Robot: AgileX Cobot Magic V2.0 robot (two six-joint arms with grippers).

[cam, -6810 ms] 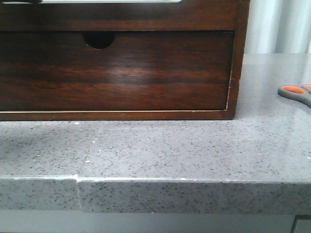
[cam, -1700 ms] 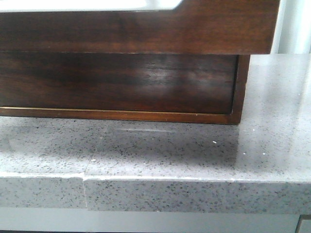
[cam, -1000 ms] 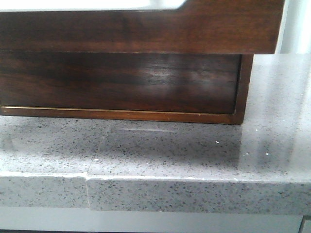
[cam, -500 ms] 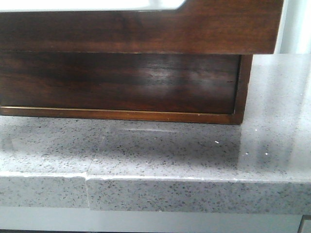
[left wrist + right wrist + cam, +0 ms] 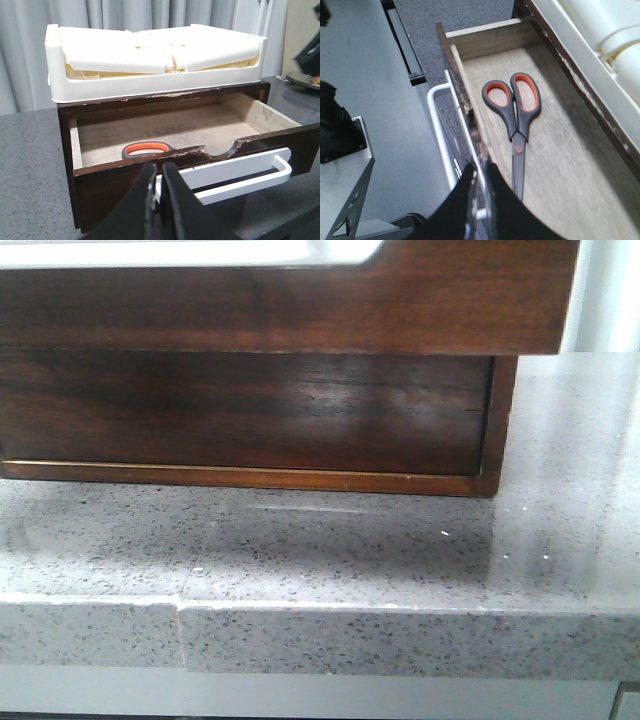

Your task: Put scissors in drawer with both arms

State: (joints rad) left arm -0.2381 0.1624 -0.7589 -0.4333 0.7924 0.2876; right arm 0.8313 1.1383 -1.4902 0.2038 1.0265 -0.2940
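Note:
The scissors (image 5: 514, 117), grey handles with orange lining, lie flat on the wooden floor of the open drawer (image 5: 100, 195). One orange loop (image 5: 146, 149) shows over the drawer's chipped top edge in the left wrist view. In the front view the pulled-out drawer front (image 5: 300, 310) shows, glossy dark brown with a whitish strip on top. My left gripper (image 5: 158, 167) is shut and empty, just in front of the drawer front by the left end of its white handle (image 5: 240, 172). My right gripper (image 5: 480, 170) is shut and empty, above the drawer's front edge (image 5: 457, 85), beside the scissors' blades.
A cream plastic tray (image 5: 150, 65) sits on top of the dark wood cabinet. The cabinet stands on a speckled grey counter (image 5: 400, 560) whose front edge is close. A black round base (image 5: 335, 130) and a metal bracket stand beside the counter. Grey curtains hang behind.
Since the oldest frame the drawer front has come out towards the front camera and the scissors have left the counter's right side. Over the last second nothing has visibly changed.

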